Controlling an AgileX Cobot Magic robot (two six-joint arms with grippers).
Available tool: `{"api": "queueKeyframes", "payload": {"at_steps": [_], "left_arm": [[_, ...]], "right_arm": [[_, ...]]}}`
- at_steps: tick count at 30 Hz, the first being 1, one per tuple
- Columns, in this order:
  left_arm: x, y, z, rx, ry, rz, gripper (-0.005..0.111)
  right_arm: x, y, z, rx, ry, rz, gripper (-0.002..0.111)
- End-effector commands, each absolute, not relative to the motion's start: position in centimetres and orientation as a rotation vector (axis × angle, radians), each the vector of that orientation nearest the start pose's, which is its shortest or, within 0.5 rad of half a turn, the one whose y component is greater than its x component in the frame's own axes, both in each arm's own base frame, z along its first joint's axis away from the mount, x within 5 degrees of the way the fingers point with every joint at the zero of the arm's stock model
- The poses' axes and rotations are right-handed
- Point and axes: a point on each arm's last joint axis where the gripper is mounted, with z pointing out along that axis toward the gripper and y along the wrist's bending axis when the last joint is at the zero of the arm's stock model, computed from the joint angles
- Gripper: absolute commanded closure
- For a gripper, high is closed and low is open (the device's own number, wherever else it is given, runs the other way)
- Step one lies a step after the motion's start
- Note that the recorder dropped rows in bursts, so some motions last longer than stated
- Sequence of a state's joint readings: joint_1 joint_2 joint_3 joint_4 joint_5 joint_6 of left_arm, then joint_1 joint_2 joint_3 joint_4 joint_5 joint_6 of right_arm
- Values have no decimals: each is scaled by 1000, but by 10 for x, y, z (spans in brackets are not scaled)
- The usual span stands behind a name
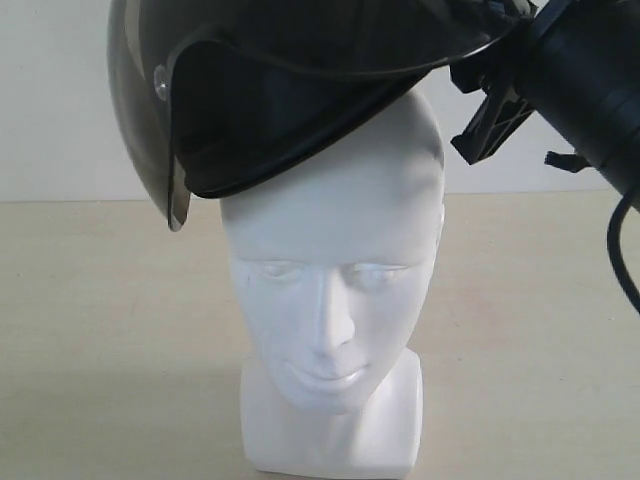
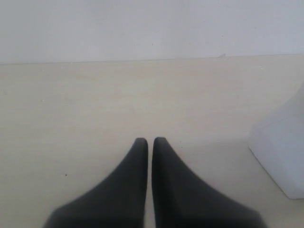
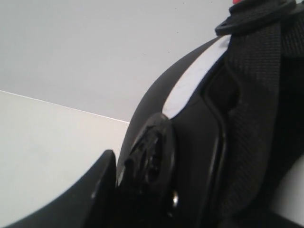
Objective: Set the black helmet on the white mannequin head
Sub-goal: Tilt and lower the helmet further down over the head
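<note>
The black helmet hangs tilted over the white mannequin head, its dark lining resting against the crown and its smoky visor hanging down on the left. My right gripper is shut on the helmet's rim at the upper right. Close up in the right wrist view, one finger presses the helmet's edge beside a woven strap; the other finger is hidden. My left gripper is shut on nothing, low over the table, with the head's neck base off to one side.
The head stands on a pale beige table in front of a plain white wall. The right arm's black body and a cable fill the upper right of the exterior view.
</note>
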State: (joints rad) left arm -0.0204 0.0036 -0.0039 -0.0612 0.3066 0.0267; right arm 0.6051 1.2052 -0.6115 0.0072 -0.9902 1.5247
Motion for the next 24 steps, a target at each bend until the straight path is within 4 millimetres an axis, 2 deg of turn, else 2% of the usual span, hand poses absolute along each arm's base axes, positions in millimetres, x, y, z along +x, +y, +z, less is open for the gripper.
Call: {"api": "queueKeyframes", "payload": {"at_steps": [1, 15, 24], "left_arm": [[54, -3, 186, 3, 1780, -54, 102], [54, -3, 186, 3, 1780, -54, 102], [54, -3, 186, 3, 1780, -54, 102]], "right_arm": [[199, 129, 337, 569, 1124, 1809, 108], [202, 132, 327, 577, 1246, 1726, 108], [198, 127, 305, 647, 1302, 1698, 108]]}}
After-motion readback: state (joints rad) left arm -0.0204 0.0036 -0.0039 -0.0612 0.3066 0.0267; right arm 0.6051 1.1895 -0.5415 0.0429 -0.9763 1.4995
